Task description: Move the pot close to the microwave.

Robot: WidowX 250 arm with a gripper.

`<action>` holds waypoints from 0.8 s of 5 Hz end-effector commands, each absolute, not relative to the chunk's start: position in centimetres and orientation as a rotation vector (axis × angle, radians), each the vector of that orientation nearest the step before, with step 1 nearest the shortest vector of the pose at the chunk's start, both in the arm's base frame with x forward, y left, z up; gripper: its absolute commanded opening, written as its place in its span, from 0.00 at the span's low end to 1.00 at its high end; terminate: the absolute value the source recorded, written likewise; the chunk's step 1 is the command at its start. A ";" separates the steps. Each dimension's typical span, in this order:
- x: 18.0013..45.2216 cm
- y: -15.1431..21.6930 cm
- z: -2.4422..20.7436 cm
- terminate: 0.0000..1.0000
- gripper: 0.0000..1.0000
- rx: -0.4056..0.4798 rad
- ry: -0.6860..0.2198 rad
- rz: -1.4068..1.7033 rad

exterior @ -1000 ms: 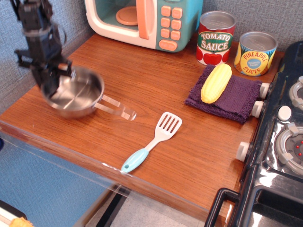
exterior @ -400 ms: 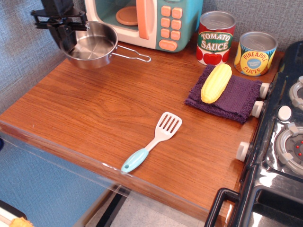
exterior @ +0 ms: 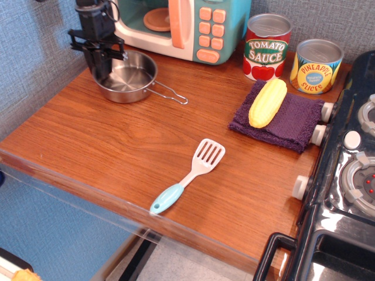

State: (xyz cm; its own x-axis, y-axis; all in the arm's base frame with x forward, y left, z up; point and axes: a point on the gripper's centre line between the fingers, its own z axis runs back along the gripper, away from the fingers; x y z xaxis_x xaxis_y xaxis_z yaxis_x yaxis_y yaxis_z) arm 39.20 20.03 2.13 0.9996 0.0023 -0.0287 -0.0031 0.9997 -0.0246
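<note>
In the single overhead view, the pot (exterior: 128,77) is sitting on the wooden counter (exterior: 117,152) just in front of the microwave (exterior: 181,26), its wire handle pointing toward four o'clock. The gripper (exterior: 101,69) is clamping the pot's rim at nine o'clock. A spatula (exterior: 190,174) is lying well apart, toward five o'clock of the pot.

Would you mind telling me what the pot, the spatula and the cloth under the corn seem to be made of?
The pot looks like polished steel: mirror-bright, with a thin wire handle. The spatula seems plastic, with a matte white slotted blade and a smooth light-blue grip. The cloth looks like soft purple terry, judging by its fuzzy, folded surface. The corn on it looks like glossy yellow plastic.
</note>
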 end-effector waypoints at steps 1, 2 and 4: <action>40.5 20.1 3.6 0.00 1.00 0.040 -0.009 -0.012; 40.2 20.1 4.5 0.00 1.00 0.058 -0.028 -0.011; 38.2 19.7 10.9 0.00 1.00 0.078 -0.165 0.053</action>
State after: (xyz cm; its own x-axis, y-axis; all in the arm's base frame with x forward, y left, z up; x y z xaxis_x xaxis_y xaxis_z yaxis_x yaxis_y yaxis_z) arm 38.24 18.90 7.86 0.9939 0.0464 0.0996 -0.0502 0.9981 0.0359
